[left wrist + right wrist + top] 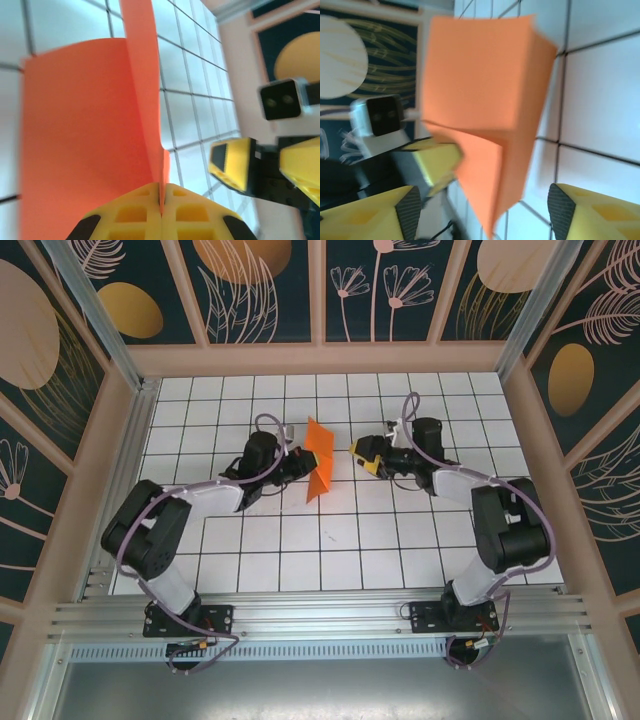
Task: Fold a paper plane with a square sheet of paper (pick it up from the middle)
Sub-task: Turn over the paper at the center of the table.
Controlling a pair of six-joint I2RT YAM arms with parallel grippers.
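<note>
Above the tiled surface (300, 560), the left pincer (298, 462) pinches the folded square sheet of paper (321, 455) upright; the right pincer (360, 453) (jaws apart) waits beside. A one-edge grip may let it slip.

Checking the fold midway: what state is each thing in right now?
paper: folded, upright, clamped by the left gripper.
left gripper: shut on the paper.
right gripper: open, not touching the paper.

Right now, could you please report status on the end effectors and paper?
Left end effector shut on orange paper, held upright. Right end effector open, not touching it. Nothing obstructing.
</note>
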